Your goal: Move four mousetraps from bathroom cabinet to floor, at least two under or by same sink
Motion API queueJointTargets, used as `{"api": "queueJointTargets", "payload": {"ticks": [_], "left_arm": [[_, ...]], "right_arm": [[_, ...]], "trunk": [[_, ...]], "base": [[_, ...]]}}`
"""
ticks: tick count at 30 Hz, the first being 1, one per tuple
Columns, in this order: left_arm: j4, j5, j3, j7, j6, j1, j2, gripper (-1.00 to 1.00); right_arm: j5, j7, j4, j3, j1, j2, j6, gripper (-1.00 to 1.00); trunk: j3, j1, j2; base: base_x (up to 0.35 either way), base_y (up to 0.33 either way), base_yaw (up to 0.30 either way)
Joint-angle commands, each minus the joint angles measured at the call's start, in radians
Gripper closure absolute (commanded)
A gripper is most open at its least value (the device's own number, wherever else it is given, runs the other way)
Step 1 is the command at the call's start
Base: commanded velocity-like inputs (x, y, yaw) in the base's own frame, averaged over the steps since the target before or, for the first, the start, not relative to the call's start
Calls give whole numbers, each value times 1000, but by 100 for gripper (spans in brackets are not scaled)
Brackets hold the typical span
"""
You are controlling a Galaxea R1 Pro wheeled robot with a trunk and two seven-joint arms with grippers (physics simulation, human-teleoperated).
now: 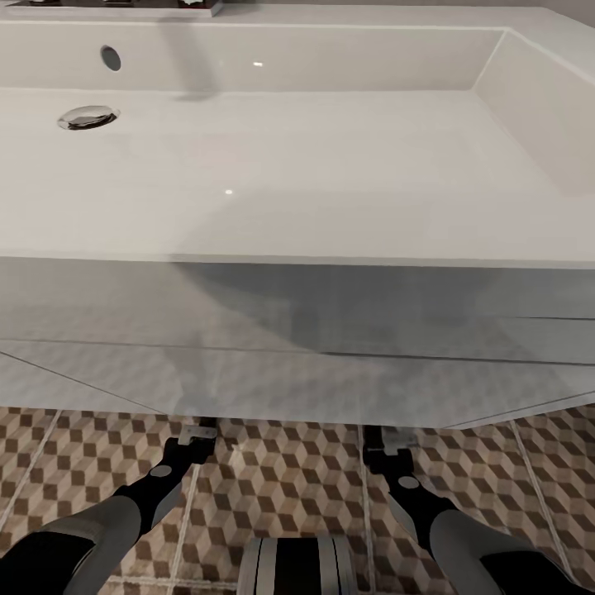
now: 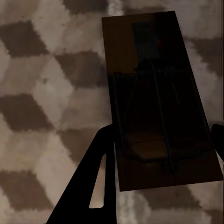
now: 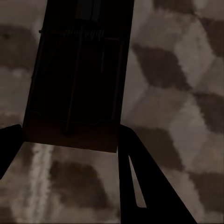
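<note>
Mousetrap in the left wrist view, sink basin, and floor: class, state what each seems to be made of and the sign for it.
Mousetrap: a dark brown flat board, probably wood, matte, with thin wire parts that look like metal. Sink basin: smooth glossy white, likely ceramic or similar; small highlights glint on it. Floor: tiles printed with brown, beige and white cubes, with pale grout lines.

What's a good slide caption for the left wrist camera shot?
Left gripper holds a dark-brown mousetrap between its jaws above the cube-patterned bathroom floor.
</note>
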Motion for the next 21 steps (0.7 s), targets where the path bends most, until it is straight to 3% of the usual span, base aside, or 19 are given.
{"api": "queueJointTargets", "payload": {"ticks": [1, 21], "left_arm": [[1, 3, -9, 6, -3, 0, 0, 100], [1, 4, -9, -2, -3, 0, 0, 100]], "right_arm": [[2, -6, 3, 7, -1, 0, -1, 100], [4, -4, 10, 7, -1, 1, -3, 100]], "trunk": [[-1, 0, 0], [-1, 0, 0]], "base": [[0, 0, 0], [0, 0, 0]]}}
